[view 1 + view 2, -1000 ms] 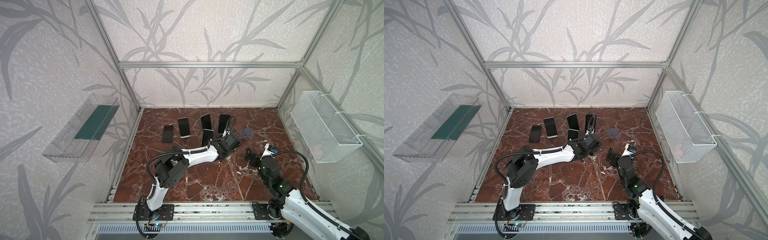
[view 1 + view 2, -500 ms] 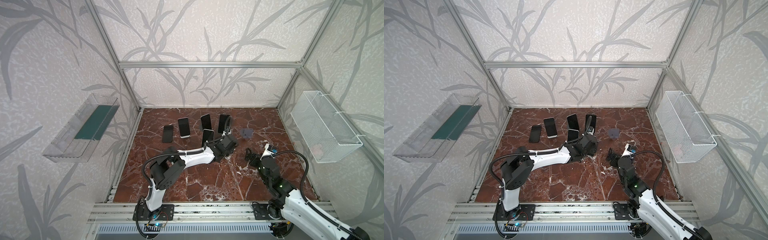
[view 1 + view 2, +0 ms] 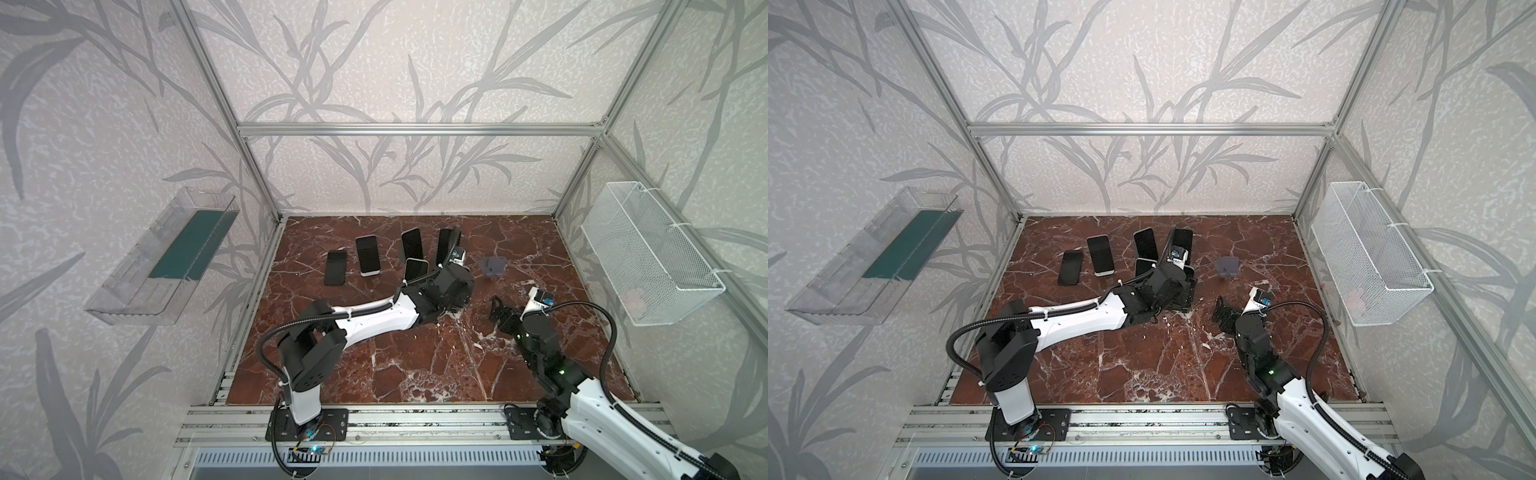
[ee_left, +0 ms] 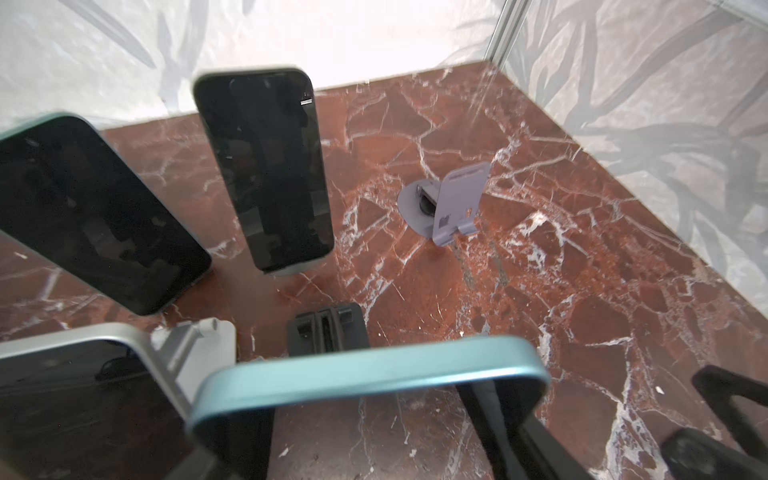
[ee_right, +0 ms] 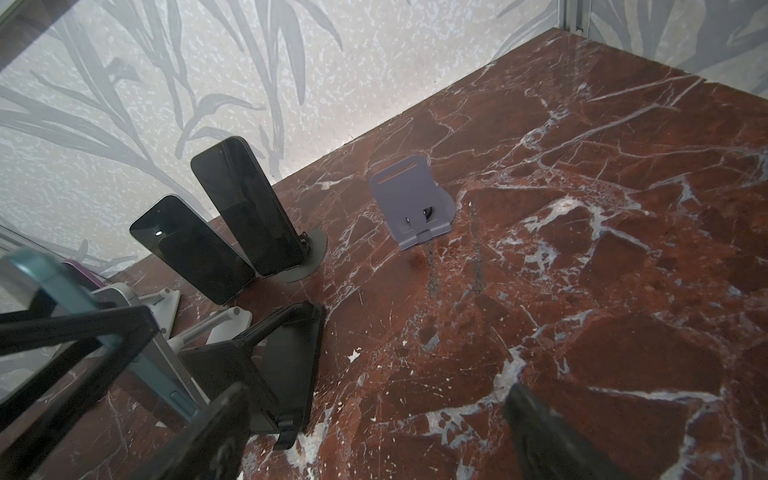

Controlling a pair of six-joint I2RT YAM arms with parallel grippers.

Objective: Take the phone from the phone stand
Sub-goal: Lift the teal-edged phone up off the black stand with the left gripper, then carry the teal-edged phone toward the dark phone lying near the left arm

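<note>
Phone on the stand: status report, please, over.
Left claw shut on teal phone. Right claw open, standing off. Phone looks clear of black stand. Silver phone close alongside.

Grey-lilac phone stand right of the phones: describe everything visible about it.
The grey-lilac phone stand looks like matte plastic: a round base, a hinged back plate leaning back with a slot near its top, a small lip at its foot. It is empty and stands alone on the marble tabletop, nothing touching it.
</note>
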